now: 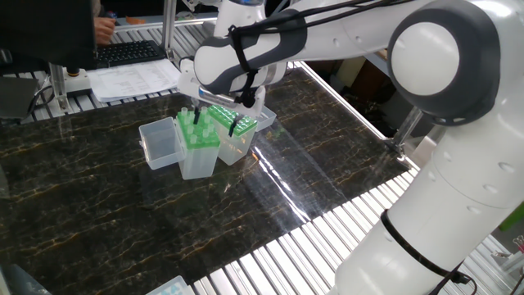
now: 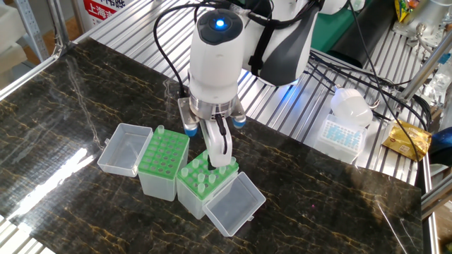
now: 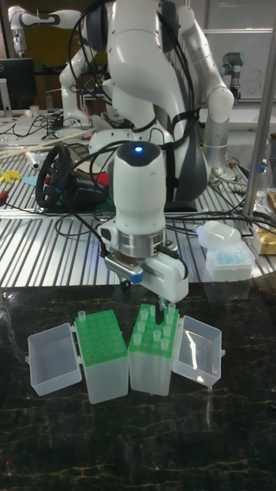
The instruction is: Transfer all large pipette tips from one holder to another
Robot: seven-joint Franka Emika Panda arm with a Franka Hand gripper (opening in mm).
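The gripper [image 2: 220, 161] sits low over the right rack [image 2: 200, 185], fingers around a tip; whether they clamp it I cannot tell. Most tips [image 2: 200, 177] stand there, one in the left rack [image 2: 162, 154]. Probably light, slick, thin-walled: grip the collar.

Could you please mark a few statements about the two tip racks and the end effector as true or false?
1. Both rack lids are shut. False: both lids hang open.
2. The end effector is over the right rack, as the other fixed view shows it. True.
3. The left rack holds one pipette tip at a corner. True.
4. The racks stand on a white tablecloth. False: they stand on a dark marbled table.
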